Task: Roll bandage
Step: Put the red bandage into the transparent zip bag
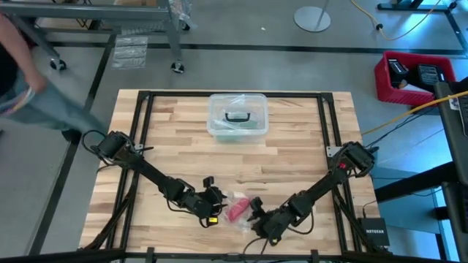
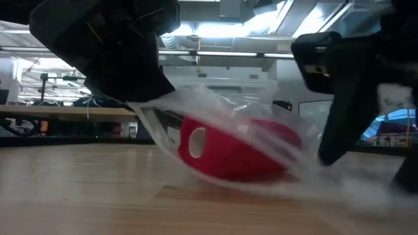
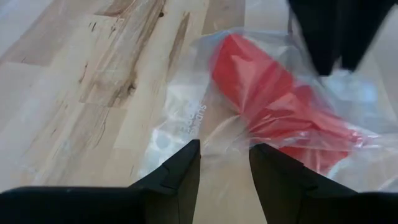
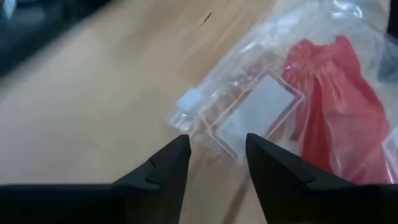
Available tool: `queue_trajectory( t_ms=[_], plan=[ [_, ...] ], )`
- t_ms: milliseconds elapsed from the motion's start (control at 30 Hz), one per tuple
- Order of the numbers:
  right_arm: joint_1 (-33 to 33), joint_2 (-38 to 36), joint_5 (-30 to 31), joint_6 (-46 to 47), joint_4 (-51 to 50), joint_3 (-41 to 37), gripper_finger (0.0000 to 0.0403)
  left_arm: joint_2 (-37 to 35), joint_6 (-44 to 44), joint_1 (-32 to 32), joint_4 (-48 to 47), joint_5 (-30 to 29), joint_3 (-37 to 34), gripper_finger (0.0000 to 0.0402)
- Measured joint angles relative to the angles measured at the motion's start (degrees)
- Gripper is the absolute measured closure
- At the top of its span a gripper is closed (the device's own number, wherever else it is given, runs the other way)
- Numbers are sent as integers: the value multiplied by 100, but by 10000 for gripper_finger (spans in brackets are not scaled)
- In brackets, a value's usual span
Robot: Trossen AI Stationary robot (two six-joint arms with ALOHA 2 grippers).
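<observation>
The red bandage (image 1: 237, 210) lies bunched inside a small clear plastic bag (image 3: 186, 124) near the table's front edge; in the low view its rolled end (image 2: 196, 143) shows hollow. My left gripper (image 1: 213, 207) is on the bag's left side, part open round the plastic. My right gripper (image 1: 256, 212) is on the bag's right side, open. Its fingers straddle the bag's zipper end (image 4: 205, 112), which has a white slider (image 4: 189, 99). My left gripper (image 3: 224, 152) has the bag's clear plastic edge (image 3: 222, 134) between its two fingers, coming slanting down from the table's left. That end of the bag (image 2: 153, 121) is drawn up off the table, while the part with the bandage (image 2: 241, 156) rests on the wood. My right gripper (image 4: 217, 146) has the bag's zipper edge between its fingers; I cannot tell whether it touches.
A clear plastic box with a black handle (image 1: 237, 117) stands at the far middle of the table. A black frame (image 1: 146, 95) runs round the tabletop. Bare wood lies between the box and the bag. A person (image 1: 22, 80) passes beyond the far left corner.
</observation>
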Motion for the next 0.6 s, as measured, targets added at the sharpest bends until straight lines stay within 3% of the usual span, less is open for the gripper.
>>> queue_trajectory(
  t_ms=[133,200,433,600],
  plan=[
    [21,-53,-485,1189,-474,367,237,0,0,0,-7,5,0,272],
    [111,-46,-562,1272,-476,439,237,0,-1,0,-9,5,0,272],
    [226,106,207,1241,-568,494,237,0,-19,-9,-9,7,0,272],
    [142,415,-127,1290,87,499,237,0,-101,-9,-13,5,0,272]
  ],
)
